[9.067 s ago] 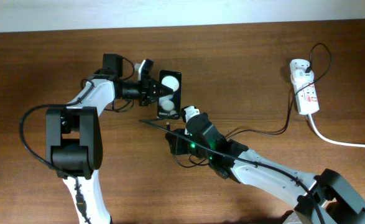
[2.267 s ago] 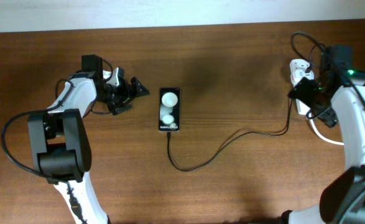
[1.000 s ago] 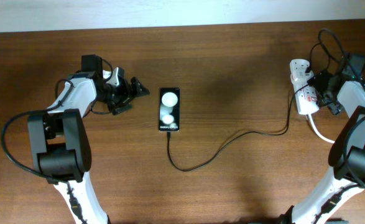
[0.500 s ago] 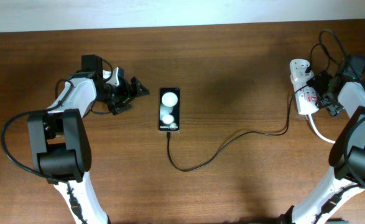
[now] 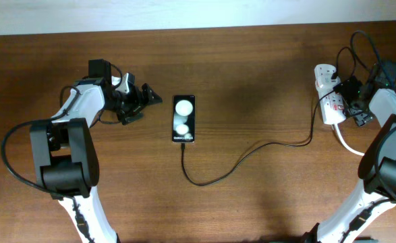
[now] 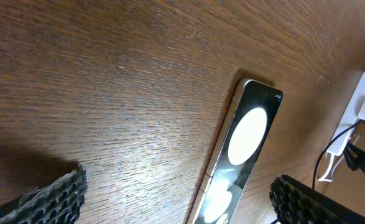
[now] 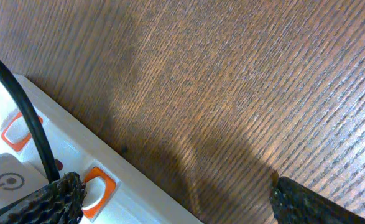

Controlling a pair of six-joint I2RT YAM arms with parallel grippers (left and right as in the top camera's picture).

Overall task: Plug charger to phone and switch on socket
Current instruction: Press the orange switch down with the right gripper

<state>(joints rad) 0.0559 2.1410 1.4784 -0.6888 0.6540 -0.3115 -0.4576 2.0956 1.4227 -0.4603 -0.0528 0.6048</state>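
Note:
The black phone lies flat mid-table, its screen reflecting two white spots, and also shows in the left wrist view. The thin black charger runs from the phone's lower edge in a loop to the white socket at the far right. My left gripper is open, a short way left of the phone and holding nothing. My right gripper is open beside the socket. In the right wrist view one fingertip is right by an orange switch; contact cannot be told.
A thick white cord leaves the socket toward the right edge. A black cable crosses the strip in the right wrist view. A pale wall band borders the table's far side. Bare wood lies between phone and socket.
Since the earliest frame both grippers have left the phone, and the right arm has swung over to the socket. Over the last second almost nothing has moved.

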